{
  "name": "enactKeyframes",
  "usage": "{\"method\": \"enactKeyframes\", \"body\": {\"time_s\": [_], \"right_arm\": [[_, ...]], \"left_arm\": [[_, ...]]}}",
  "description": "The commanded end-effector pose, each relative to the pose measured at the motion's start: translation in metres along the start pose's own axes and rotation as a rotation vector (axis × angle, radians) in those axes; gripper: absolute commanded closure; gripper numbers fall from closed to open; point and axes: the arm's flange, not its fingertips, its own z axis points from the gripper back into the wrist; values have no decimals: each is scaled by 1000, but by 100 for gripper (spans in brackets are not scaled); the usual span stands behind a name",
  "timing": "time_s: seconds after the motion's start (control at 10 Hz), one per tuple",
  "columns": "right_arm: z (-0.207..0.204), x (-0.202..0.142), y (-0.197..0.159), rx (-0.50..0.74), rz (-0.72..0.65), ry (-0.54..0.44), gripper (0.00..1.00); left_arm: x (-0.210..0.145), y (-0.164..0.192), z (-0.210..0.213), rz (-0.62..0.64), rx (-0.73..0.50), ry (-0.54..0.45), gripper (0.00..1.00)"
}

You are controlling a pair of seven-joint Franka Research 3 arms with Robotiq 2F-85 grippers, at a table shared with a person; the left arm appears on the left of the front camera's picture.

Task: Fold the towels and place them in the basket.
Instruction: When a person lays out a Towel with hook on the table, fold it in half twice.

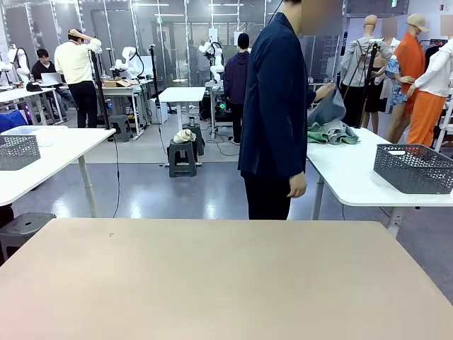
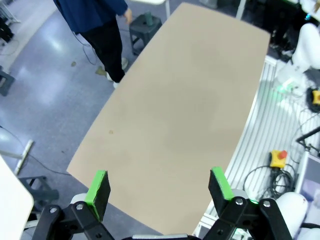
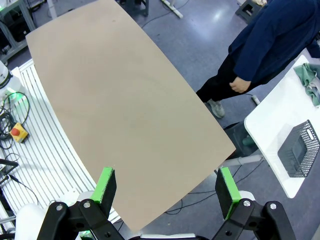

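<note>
The light blue-grey terry towel hangs bunched in the upper right of the front view, lifted off the surface by the person's raised hand. Just below it, the green terry towel lies crumpled on a white side table. The dark grey perforated plastic basket stands on the same white table, further right at the frame's edge, apart from both towels and upright; what is inside it cannot be told. In the right wrist view the basket sits at the right edge, with the green towel above it on the white tabletop. The person in a dark navy jacket stands side-on at centre frame in the front view, facing the white table, the other hand hanging by the hip. A broad beige rectangular table fills the lower half of the front view, well apart from the towels and basket. In the left wrist view, the left gripper hovers above the beige table, its green-padded fingers spread wide with nothing between them. In the right wrist view, the right gripper is likewise spread wide and holds nothing above the same table.
</note>
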Motion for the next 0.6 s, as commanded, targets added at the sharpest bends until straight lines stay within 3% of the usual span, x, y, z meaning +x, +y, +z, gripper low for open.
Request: {"method": "enactKeyframes", "body": {"time_s": [0.0,0.4,0.5], "right_arm": [[0,1,0,4,9,-8,0],[0,1,0,4,9,-8,0],[0,1,0,4,9,-8,0]], "left_arm": [[0,-3,1,-17,-11,66,0],[1,-6,1,-25,-1,96,0],[0,-2,-3,-8,-4,54,0]]}}
